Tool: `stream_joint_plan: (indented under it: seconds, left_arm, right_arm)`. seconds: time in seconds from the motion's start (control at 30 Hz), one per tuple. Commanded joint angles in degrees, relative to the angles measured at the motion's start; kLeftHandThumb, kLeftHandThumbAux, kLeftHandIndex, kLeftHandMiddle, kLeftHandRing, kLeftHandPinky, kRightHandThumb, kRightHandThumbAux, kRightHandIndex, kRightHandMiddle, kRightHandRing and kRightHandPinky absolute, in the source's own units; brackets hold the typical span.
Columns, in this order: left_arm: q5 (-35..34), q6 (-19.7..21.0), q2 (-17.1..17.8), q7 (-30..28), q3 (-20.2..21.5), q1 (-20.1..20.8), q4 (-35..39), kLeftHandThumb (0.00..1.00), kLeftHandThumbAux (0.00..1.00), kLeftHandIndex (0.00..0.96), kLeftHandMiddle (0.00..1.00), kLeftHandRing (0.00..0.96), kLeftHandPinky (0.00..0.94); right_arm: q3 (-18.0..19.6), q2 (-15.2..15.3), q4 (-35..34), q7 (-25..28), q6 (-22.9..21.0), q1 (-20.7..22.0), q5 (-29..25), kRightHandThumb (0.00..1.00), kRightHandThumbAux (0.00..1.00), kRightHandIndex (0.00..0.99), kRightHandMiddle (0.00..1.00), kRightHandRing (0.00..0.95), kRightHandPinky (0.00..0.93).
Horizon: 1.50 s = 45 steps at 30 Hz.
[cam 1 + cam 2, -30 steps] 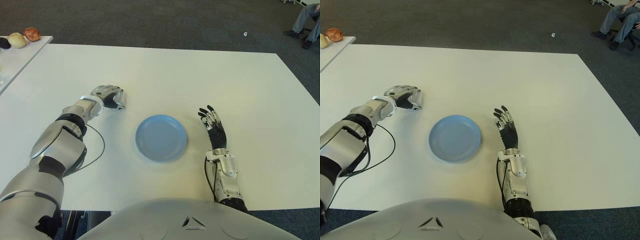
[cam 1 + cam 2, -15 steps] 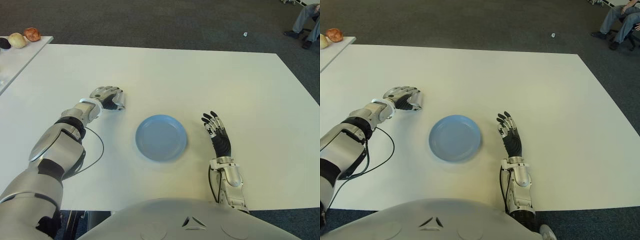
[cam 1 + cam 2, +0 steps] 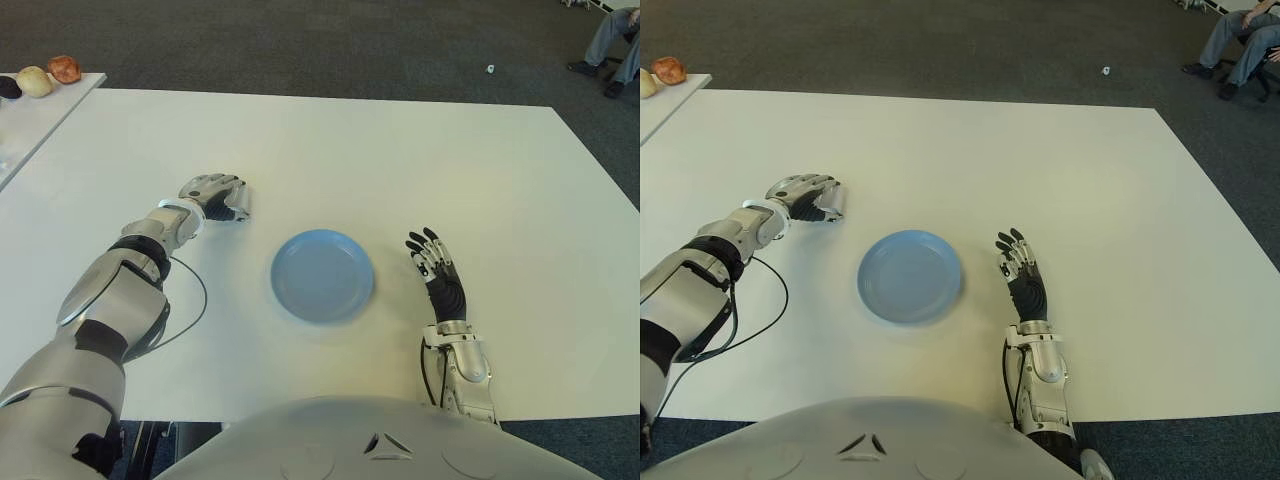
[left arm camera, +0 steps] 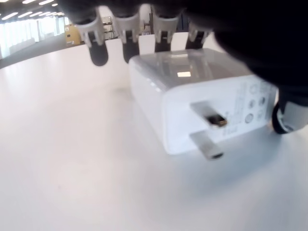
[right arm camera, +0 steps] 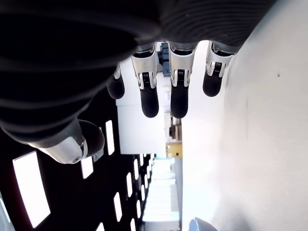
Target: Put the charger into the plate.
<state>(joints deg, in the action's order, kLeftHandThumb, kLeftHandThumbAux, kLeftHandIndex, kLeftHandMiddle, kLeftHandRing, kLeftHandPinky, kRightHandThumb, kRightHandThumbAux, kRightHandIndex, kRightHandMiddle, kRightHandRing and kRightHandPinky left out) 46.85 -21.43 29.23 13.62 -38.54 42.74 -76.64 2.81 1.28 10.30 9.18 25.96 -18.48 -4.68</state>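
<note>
The white charger, a block with two metal prongs, lies on the white table under my left hand. That hand's fingers curl over the charger's far side and its thumb is open beside the other end. In the eye views the hand partly hides the charger. The round blue plate sits to the right of this hand, about a hand's width away, with nothing in it. My right hand shows to the right of the plate, fingers spread and holding nothing.
A second white table at the far left carries a few round items. A person's legs show at the far right on the dark carpet. A black cable loops from my left forearm.
My right hand has drawn back toward my body, away from the plate's far side. My left hand stayed on the charger with hardly any shift.
</note>
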Motion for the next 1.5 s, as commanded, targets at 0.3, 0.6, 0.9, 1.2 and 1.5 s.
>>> stream_joint_plan:
  seconds: [0.3, 0.6, 0.9, 1.2, 1.5]
  left_arm:
    - [1.23, -0.76, -1.29, -0.12, -1.39, -3.48, -1.18, 0.1, 0.414, 0.0, 0.0, 0.0, 0.013]
    - [1.67, -1.65, -0.39, 1.52, -1.94, -4.05, -0.93, 0.265, 0.425, 0.0, 0.003, 0.027, 0.147]
    - [2.85, -1.62, -0.22, 5.67, -3.19, -4.16, -1.12, 0.557, 0.374, 0.044, 0.173, 0.236, 0.332]
    - [3.74, -2.1, 0.09, 7.99, -4.73, -4.33, -1.34, 0.677, 0.394, 0.294, 0.47, 0.478, 0.465]
    - [3.56, -0.99, -0.45, 8.48, -5.24, -4.99, -1.34, 0.744, 0.583, 0.452, 0.658, 0.664, 0.631]
  right_arm:
    - [-0.38, 0.18, 2.29, 0.21, -2.37, -2.43, -0.04, 0.0, 0.529, 0.0, 0.172, 0.155, 0.062]
    - [-0.43, -0.11, 2.6, -0.49, -2.25, -2.12, 0.26, 0.0, 0.513, 0.0, 0.18, 0.163, 0.066]
    - [-0.55, -0.39, 3.05, -0.74, -2.29, -1.64, 0.22, 0.0, 0.496, 0.0, 0.193, 0.17, 0.072]
    - [-0.38, -0.46, 3.77, -2.27, -4.82, -0.21, 0.95, 0.0, 0.491, 0.0, 0.146, 0.121, 0.043]
    - [0.42, -0.85, 1.84, -6.81, -11.7, 1.21, 2.04, 0.0, 0.534, 0.0, 0.067, 0.045, 0.015]
